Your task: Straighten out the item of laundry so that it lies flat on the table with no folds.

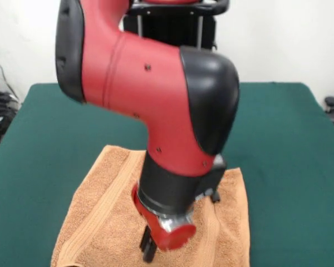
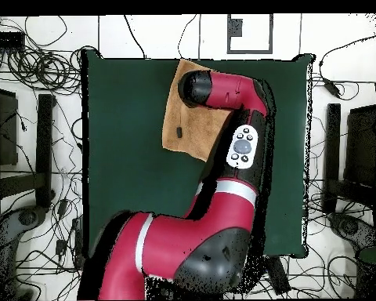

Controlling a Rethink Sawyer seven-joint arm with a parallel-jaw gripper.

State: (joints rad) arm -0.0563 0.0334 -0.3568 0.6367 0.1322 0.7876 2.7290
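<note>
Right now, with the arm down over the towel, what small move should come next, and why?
Probably lower the claw a little onto the towel and drag toward an edge. The claw hangs just over the cloth near its middle, and the towel lies skewed near the table's edge. The arm hides part of it, so any remaining fold cannot be confirmed; the claw is closed.
</note>
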